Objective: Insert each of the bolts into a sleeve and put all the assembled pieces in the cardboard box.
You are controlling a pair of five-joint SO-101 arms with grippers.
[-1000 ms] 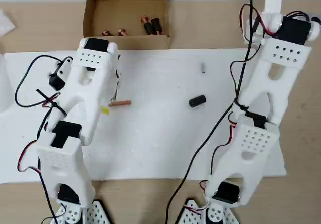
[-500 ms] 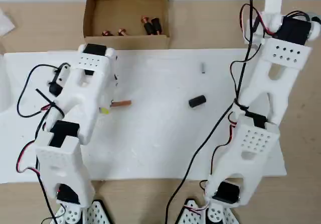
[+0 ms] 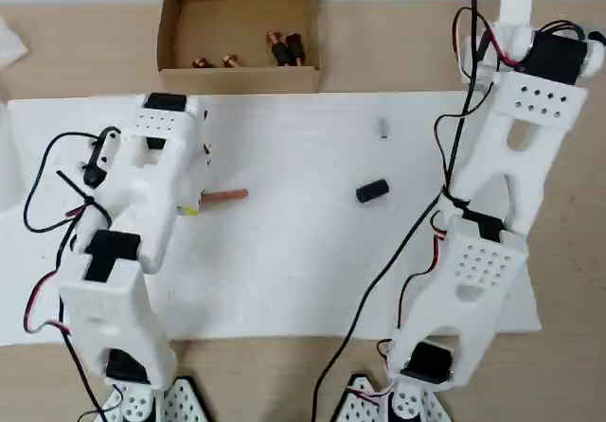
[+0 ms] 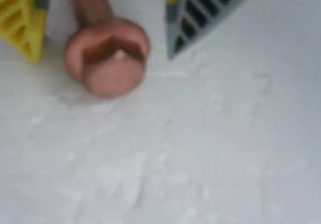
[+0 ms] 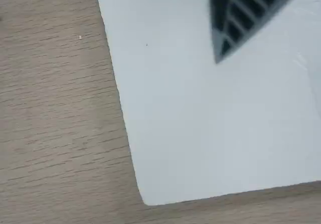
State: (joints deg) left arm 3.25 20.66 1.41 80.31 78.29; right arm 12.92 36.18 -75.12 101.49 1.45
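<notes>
Since grasping seems next, the left tool [image 4: 100, 49], spread apart, straddles the bolt [image 4: 107, 58] (unpinched); sleeve [image 3: 372, 191] at its 3 o'clock.

White sheet [image 3: 284, 271], perhaps foam, lies on the wooden table [image 3: 398, 43].

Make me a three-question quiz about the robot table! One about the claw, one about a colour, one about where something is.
1. The left gripper is: A open, a finger each side of the bolt; B shut on the bolt; C shut on nothing.
2. The bolt's colour: A green; B copper; C blue.
3. The lone black sleeve lies: A on the white mat; B between the left gripper's fingers; C on the bolt.
Answers: 1 A, gaps show between bolt and both fingers. 2 B, head and shank look copper. 3 A, mat surrounds it in the high view.
</notes>
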